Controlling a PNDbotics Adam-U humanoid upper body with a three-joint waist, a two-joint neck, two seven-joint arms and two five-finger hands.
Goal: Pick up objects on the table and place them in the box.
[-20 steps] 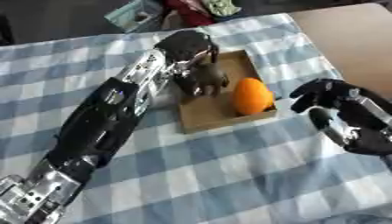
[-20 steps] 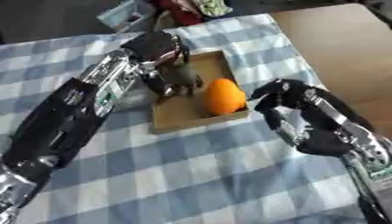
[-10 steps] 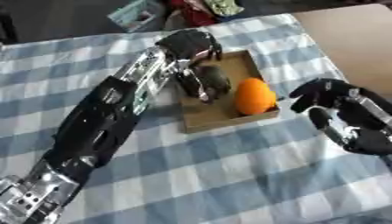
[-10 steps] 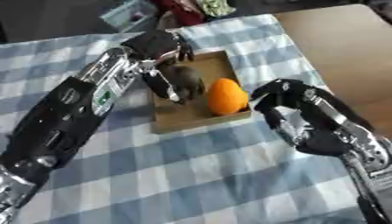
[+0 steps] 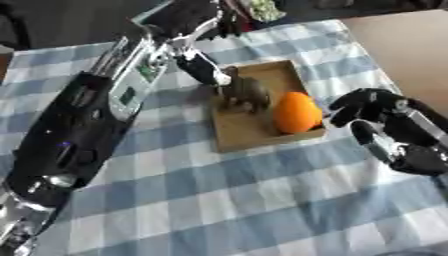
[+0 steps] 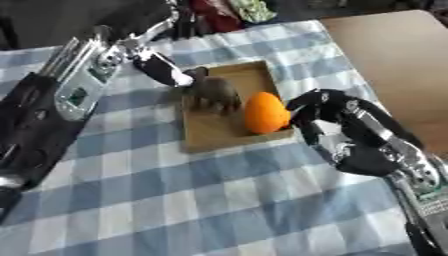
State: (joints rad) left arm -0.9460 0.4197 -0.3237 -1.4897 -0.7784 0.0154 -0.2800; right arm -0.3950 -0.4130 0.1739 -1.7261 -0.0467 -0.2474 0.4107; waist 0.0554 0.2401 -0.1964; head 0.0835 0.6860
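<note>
A shallow brown cardboard box [image 5: 243, 134] lies on a table covered with a blue-and-white checked tablecloth [image 5: 227, 200]. Inside the box stand two things: an orange [image 5: 297, 112] at the right side, and just to its left a small brown animal figurine [image 5: 246, 93], upright on its legs. The figurine and the orange stand just beside each other, and whether they touch cannot be told.

The left arm reaches in from the lower left across the cloth, and the left hand [image 5: 203, 67] sits at the box's far-left corner, above and left of the figurine. Its dark fingers point roughly level and look fairly straight, holding nothing; whether a fingertip touches the figurine's back cannot be made out.

The right hand [image 6: 337, 125] rests just beside the right edge of the box, near the orange, with its palm turned toward the box. Its fingers are curled inward and close on nothing; they stand apart from the orange.

Beyond the far edge of the box, at the table's far side, lie some red and green items [image 5: 254, 10], too blurred to name. Bare tan table top [image 5: 407, 45] shows to the right of the cloth.
</note>
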